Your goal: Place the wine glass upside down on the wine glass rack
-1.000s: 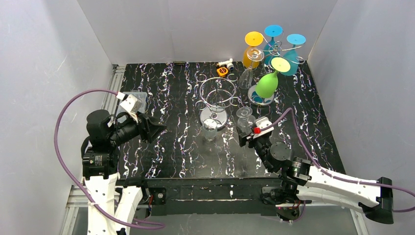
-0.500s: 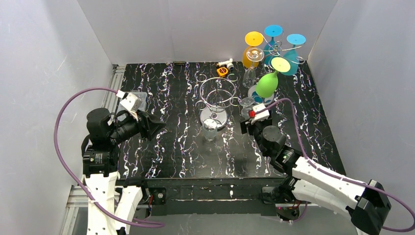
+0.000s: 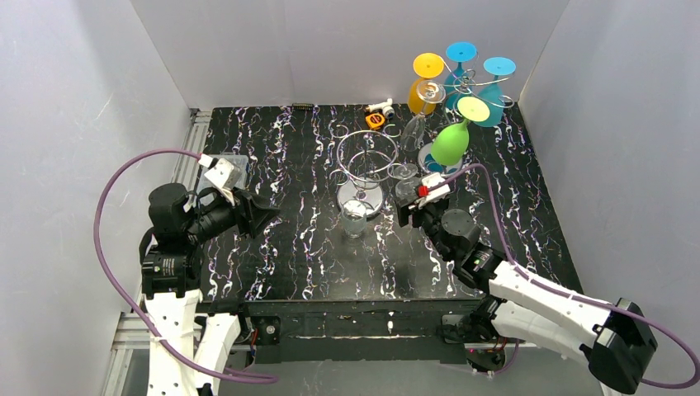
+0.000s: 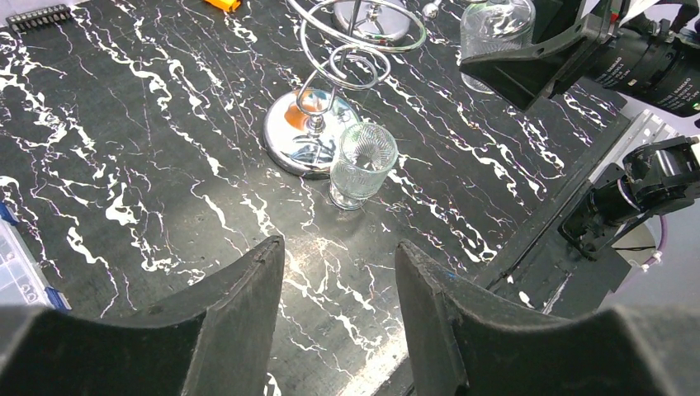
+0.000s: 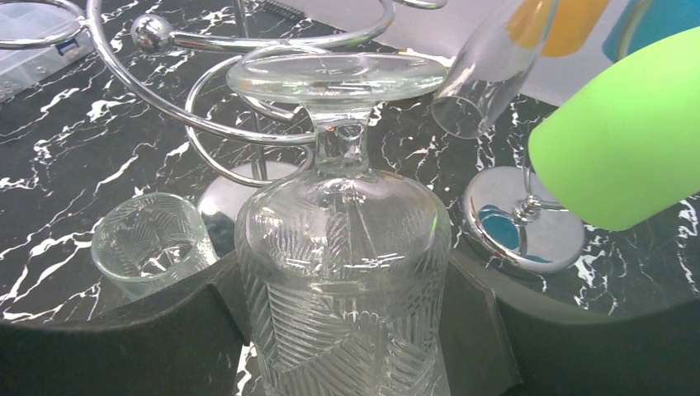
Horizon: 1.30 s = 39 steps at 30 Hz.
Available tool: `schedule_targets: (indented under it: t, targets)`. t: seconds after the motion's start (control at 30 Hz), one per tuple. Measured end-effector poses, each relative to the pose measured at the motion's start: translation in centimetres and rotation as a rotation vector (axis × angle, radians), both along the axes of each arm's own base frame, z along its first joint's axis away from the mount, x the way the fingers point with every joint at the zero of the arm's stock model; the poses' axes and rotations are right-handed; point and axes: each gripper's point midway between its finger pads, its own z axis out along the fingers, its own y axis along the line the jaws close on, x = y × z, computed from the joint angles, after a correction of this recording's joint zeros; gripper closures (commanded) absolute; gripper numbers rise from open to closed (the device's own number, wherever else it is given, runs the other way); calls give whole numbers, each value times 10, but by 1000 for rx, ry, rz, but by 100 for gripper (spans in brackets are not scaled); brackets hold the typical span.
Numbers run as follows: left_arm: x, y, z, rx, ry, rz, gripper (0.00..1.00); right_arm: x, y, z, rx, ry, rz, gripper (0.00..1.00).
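The wine glass (image 5: 347, 239) is being held upside down by its bowl in the wide-set right gripper (image 3: 410, 210), foot near the wine glass rack (image 4: 307, 140) ring; keeping it level and sliding the stem in slowly seems wise

On the right wrist view the glass (image 5: 342, 239) runs off the bottom edge, so I can't see its rim, and the fingers (image 5: 107, 346) either side are dark blurs. The green glass (image 5: 619, 140) is cut by the right edge, the orange glass (image 5: 578, 21) by the top, and the rack (image 5: 153, 33) loses its upper coils there. From above, the right gripper (image 3: 407, 199) sits mostly under its own camera, jaws hidden. The orange thing (image 3: 376, 120) at the far edge is too small to name. The left gripper (image 4: 338, 249) runs off the bottom of its view, and the box (image 4: 12, 264) is clipped at the left
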Motion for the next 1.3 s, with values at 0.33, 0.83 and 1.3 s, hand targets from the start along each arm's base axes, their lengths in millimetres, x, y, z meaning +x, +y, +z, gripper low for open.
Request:
schedule_targets:
  t: [0.33,0.83,1.3]
  targets:
    - [0,1,-1,15,-13,-1,51,5,10,3,32,-14,21,68]
    - [-5,2,-5,30,-7,-3,52,22,36,-8,54,-28,78,39]
    - [-5,2,-5,32,-4,-1,53,29,37,-6,76,-45,59,13]
